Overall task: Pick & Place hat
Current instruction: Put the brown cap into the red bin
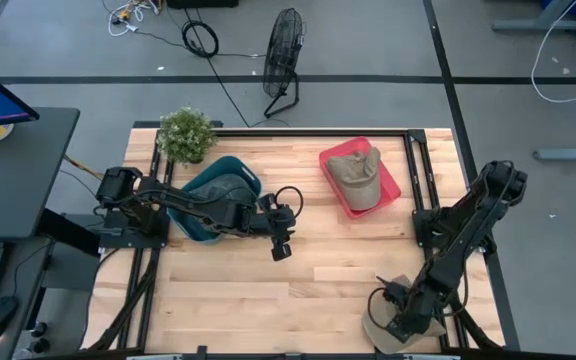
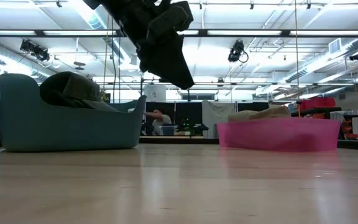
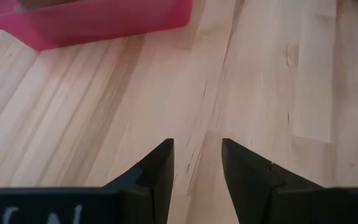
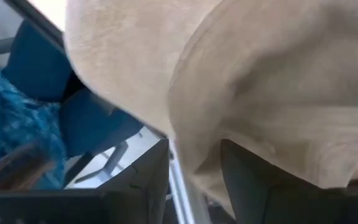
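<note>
A beige hat [image 1: 376, 330] sits at the table's near edge, toward the right, under my right gripper [image 1: 400, 320]. In the right wrist view the beige hat [image 4: 260, 74] fills the upper and right part of the picture, and a fold of it runs down between the fingers of my right gripper [image 4: 194, 155]. My left gripper [image 1: 281, 248] hovers open over bare wood mid-table, touching nothing, and also shows in its own wrist view [image 3: 196, 146]. A dark hat [image 1: 218, 190] lies in a blue tub [image 1: 251, 175]. A khaki hat [image 1: 356, 175] lies in a pink tray [image 1: 393, 188]. My right gripper holds its two fingers apart around a fold of the beige hat's cloth [image 4: 197, 130], coming from above at the table's near edge. Which part of the hat this is cannot be told. The hat is not lifted.
A potted plant [image 1: 186, 133] stands at the table's far left corner beside the tub. The pink tray [image 2: 278, 134] and blue tub [image 2: 67, 124] stand along the far half. Bare wood [image 1: 338, 270] lies between the two grippers. A desk with a monitor stands left of the table.
</note>
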Available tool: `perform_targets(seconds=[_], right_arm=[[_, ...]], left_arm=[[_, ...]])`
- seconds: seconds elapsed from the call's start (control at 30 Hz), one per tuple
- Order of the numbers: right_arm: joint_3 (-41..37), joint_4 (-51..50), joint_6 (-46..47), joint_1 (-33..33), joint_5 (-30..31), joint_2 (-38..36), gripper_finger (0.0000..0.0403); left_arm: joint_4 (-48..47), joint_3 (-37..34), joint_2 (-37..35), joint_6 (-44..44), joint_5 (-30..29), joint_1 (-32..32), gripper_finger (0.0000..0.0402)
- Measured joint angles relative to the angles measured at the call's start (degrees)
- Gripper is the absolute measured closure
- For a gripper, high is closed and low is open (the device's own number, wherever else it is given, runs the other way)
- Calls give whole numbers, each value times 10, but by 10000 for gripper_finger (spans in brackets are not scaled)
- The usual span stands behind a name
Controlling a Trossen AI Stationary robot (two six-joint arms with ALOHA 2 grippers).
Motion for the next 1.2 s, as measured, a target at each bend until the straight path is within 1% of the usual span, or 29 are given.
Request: perform_targets(seconds=[0.07, 0.13, 0.23, 0.3, 0.4, 0.43, 0.5, 0.57, 0.7, 0.73, 0.8, 0.9, 1.0, 1.07, 1.13, 1.2], right_arm=[[0, -10, -13, 0, 12, 8, 254], [0, -29, -30, 2, 37, 14, 257], [1, -34, -56, 2, 51, 17, 278], [1, -27, -79, 1, 54, 17, 308], [1, -13, -105, 1, 61, 17, 372], [1, -10, -114, 0, 62, 17, 386], [1, 0, -132, 0, 60, 16, 391], [5, 4, -173, -2, 46, 10, 391], [41, -21, -316, -13, 44, -16, 398], [55, -44, -351, -18, 51, -22, 398], [92, -119, -437, -28, 86, -32, 398], [159, -248, -602, -42, 157, -40, 400], [222, -385, -791, -53, 242, -41, 400], [254, -463, -894, -63, 301, -41, 400], [278, -544, -958, -79, 353, -41, 400], [289, -622, -995, -105, 380, -41, 400]], left_arm=[[2, 0, 0, 0, 0, -1, 264], [3, 0, 0, 0, 0, -2, 264], [3, 0, 0, 0, 0, -3, 264], [3, 0, 0, 0, 0, -3, 264], [3, 0, 0, 0, 0, -2, 264], [3, 0, 0, 0, 0, -2, 264], [3, 0, 0, 1, 0, -3, 264], [3, 0, 0, 1, 0, -2, 264], [3, 0, 0, 1, 0, -1, 264], [3, 0, 0, 1, 0, -1, 264], [3, 0, 0, 1, 0, -1, 264], [3, 0, 0, 1, 0, -1, 264], [3, 0, 0, 1, 0, -1, 264], [3, 0, 0, 1, 0, -1, 264], [3, 0, 0, 1, 0, -1, 264], [3, 0, 0, 1, 0, -1, 264]])
